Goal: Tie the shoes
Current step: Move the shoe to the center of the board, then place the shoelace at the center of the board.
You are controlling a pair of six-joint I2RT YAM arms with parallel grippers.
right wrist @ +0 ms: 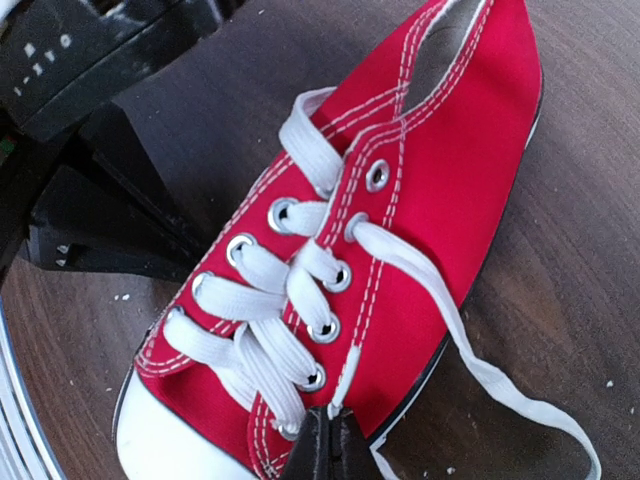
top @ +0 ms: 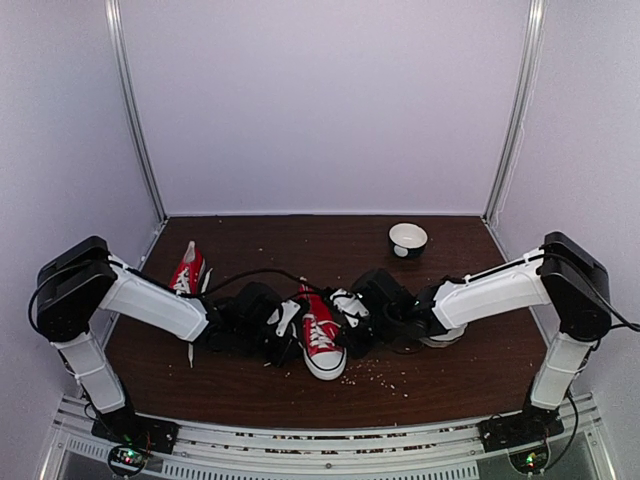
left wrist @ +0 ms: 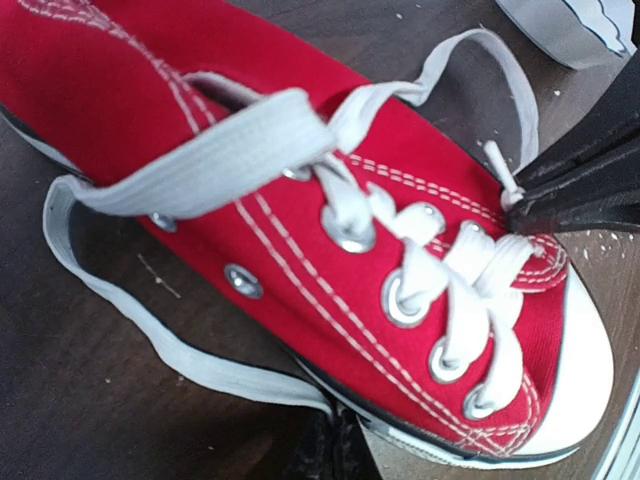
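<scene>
**Both arms pinch lace ends over the centre shoe, and there's no knot yet!**

The small red canvas sneaker with a white rubber toe cap [top: 322,345] sits mid-table, toe toward the bases, where both arms reach it. The right gripper [right wrist: 330,445] is clamped tight on the tip of a flat white lace [right wrist: 405,258]. The left gripper [left wrist: 335,450] is closed too, the second lace [left wrist: 200,160] running into it, slack looped on the dark wooden table [top: 450,370]. Only the overhead shows the second red sneaker [top: 187,270] back-left and a small white bowl [top: 407,240]; only the wrists show threaded eyelets.
</scene>
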